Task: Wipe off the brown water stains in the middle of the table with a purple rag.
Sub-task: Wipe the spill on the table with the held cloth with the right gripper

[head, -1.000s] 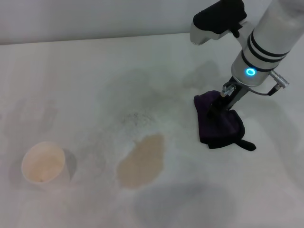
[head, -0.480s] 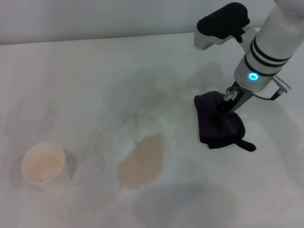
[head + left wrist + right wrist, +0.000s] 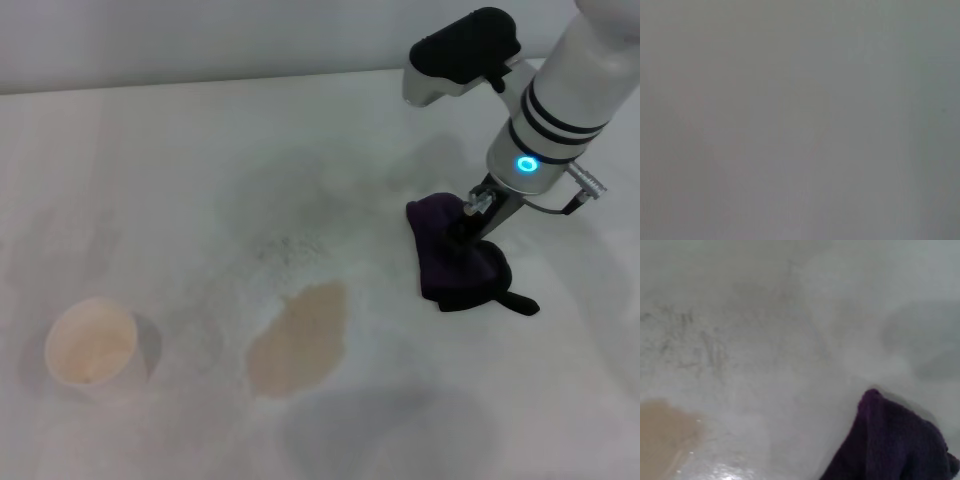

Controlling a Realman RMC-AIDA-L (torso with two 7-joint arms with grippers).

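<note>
One arm is at work: the right gripper (image 3: 468, 228) reaches down from the table's (image 3: 180, 160) far right and presses into the top of the rag (image 3: 455, 262). Its fingers are buried in the cloth's folds, so whether they are clamped on it or merely resting there cannot be told. The rag lies bunched on the right half of the table, directly under and around the gripper's tip, with its black tail pointing toward the right edge. In the right wrist view the rag (image 3: 890, 442) rises as a dark purple peak off the white surface.

The stain (image 3: 298, 340) sits near the middle of the table, toward the near edge, well apart from the rag and from the gripper, on their left. The wrist view catches its tan edge (image 3: 662, 432), wet and shiny. A cup (image 3: 92, 347) stands near the left edge. The left gripper is out of sight.
</note>
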